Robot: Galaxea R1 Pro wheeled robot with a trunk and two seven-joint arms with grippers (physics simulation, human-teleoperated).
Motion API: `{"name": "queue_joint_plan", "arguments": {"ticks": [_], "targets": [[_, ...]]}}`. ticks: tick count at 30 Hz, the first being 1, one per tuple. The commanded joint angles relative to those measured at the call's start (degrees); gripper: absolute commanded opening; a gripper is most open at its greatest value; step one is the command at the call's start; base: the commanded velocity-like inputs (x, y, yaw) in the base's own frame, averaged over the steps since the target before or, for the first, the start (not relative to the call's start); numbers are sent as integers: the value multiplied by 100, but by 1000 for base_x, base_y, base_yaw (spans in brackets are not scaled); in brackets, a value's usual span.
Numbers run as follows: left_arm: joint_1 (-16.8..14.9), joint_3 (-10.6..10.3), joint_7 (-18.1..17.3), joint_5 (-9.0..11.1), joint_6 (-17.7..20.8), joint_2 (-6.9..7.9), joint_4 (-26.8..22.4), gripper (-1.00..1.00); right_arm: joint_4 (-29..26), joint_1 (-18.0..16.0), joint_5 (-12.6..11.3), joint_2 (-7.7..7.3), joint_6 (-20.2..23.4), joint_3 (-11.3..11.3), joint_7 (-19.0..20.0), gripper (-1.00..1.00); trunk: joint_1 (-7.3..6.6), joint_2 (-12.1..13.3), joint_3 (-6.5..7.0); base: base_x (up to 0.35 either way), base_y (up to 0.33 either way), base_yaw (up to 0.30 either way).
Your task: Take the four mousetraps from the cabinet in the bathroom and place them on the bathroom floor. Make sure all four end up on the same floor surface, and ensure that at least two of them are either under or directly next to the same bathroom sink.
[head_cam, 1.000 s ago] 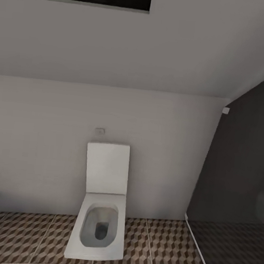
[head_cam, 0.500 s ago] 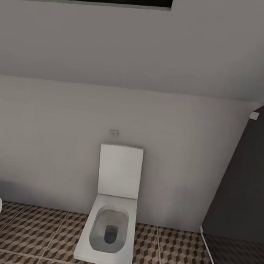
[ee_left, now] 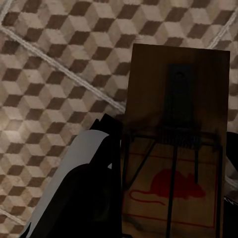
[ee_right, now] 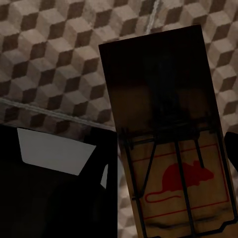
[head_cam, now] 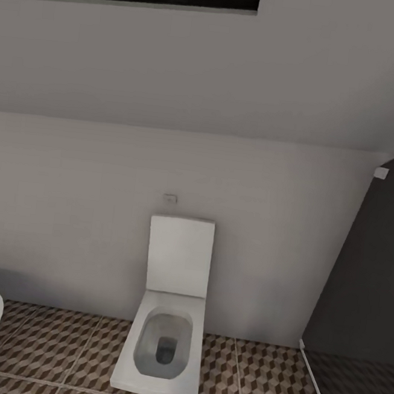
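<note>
Mousetraps are held, one mousetrap (ee_left: 176, 144) clamped in the left gripper (ee_left: 168, 198), another mousetrap (ee_right: 166, 144) in the right gripper (ee_right: 168, 198), above the cube-patterned bathroom floor (ee_left: 54, 64). A white toilet (head_cam: 164, 339) is seen ahead.

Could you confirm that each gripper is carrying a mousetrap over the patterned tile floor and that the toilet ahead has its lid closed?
Not quite: the toilet has its lid raised against the wall, leaving the bowl open, as the head view shows. The rest holds: the left wrist view shows a mousetrap between the left fingers above the cube-patterned floor, and the right wrist view shows another mousetrap likewise.
</note>
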Motion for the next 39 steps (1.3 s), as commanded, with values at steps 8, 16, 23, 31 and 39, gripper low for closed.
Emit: {"name": "queue_joint_plan", "arguments": {"ticks": [8, 16, 23, 31, 39], "targets": [[-2, -41, 33, 16, -7, -1, -2, -100, 17, -9, 29, -2, -25, -28, 18, -100, 1, -3, -6, 229, 172, 0], [-2, -40, 39, 18, -7, -1, -2, -100, 17, -9, 27, -2, -26, -28, 14, -100, 1, -3, -6, 198, 160, 0], [-2, -42, 40, 16, -12, -1, -2, -100, 11, -9, 23, -3, -16, -31, 5, -100, 1, -3, -6, 26, 22, 0], [-2, -91, 45, -88, -2, -19, -23, -100, 9, -9, 16, -6, -9, -38, 1, -100, 1, -3, -6, 2, 2, 0], [-2, -547, 52, -449, 24, -9, -81, -100, 7, -9, -19, -1, 0, -67, 5, -100, 1, -3, -6, 0, 0, 0]]}}
